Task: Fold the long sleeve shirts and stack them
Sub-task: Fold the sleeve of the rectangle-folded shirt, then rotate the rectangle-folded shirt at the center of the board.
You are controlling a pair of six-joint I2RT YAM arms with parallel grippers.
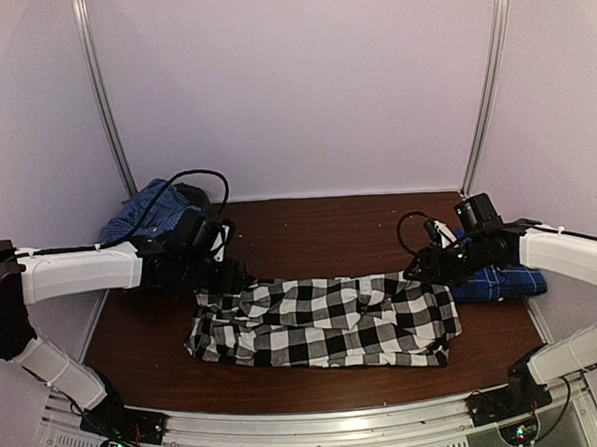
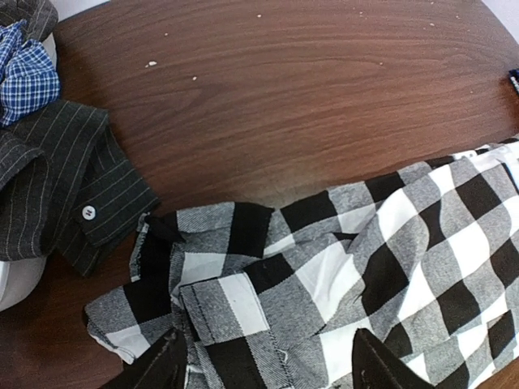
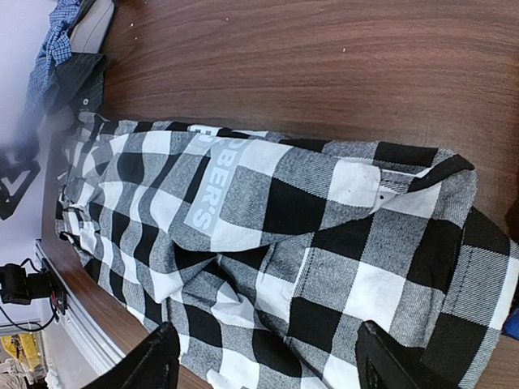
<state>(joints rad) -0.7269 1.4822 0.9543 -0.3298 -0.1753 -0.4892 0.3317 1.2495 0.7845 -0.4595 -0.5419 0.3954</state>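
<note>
The black-and-white check shirt [image 1: 324,322] lies crumpled in a long strip across the middle of the brown table [image 1: 309,233]. My left gripper [image 1: 226,272] hovers over the shirt's left end. Its jaws stand wide open above the bunched cloth [image 2: 268,369] with nothing between them. My right gripper [image 1: 421,267] is over the shirt's right end, also open, fingers spread over the check cloth [image 3: 272,361]. A printed label [image 3: 215,182] shows on the shirt [image 3: 324,243]. The blue shirt [image 1: 497,281] lies folded at the right edge, partly under the right arm.
At the back left corner sits a pile: a blue-and-white checked cloth [image 1: 143,217] [image 2: 24,69], a dark striped garment with a white button [image 2: 57,186], and a white rounded object [image 2: 16,279]. A metal rail [image 1: 319,423] runs along the near edge.
</note>
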